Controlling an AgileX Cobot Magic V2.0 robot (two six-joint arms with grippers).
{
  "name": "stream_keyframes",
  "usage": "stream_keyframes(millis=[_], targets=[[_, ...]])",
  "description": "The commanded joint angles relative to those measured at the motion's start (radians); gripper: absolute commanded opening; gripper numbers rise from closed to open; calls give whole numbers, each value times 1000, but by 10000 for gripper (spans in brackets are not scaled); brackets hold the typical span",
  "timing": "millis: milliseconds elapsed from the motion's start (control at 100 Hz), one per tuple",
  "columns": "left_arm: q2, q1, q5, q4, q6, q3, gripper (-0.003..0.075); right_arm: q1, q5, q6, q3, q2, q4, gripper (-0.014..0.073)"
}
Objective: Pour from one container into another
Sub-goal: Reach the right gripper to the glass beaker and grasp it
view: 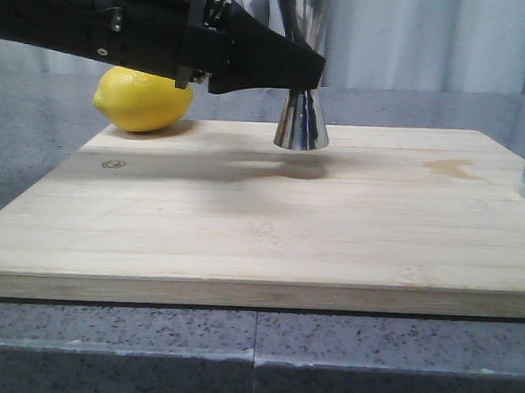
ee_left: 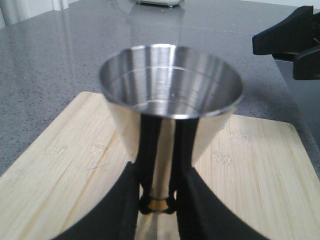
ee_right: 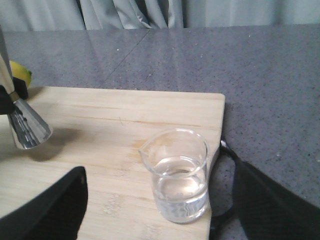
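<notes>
At the board's back, left gripper (ee_left: pixel 158 202) clamps jigger (ee_left: pixel 170 90) (top hidden frontally); right gripper (ee_right: pixel 150 210) spread.

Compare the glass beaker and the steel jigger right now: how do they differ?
The beaker is clear glass and holds clear liquid; the jigger is shiny steel and its upper cup looks empty. The beaker stands free near the board's right edge, between the right gripper's open fingers; the jigger is clamped at its waist by the left gripper. Both are upright.
</notes>
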Motion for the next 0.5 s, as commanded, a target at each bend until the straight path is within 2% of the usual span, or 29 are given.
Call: stream_keyframes(millis=[0, 230, 490], targets=[[-39, -1, 61, -75, -1, -28, 20, 5, -146, -8, -4, 26, 6, 541], [-39, -1, 61, -75, -1, -28, 20, 17, -214, -6, 6, 134, 6, 541], [-39, -1, 61, -75, -1, -28, 20, 90, -318, -6, 6, 242, 6, 541]])
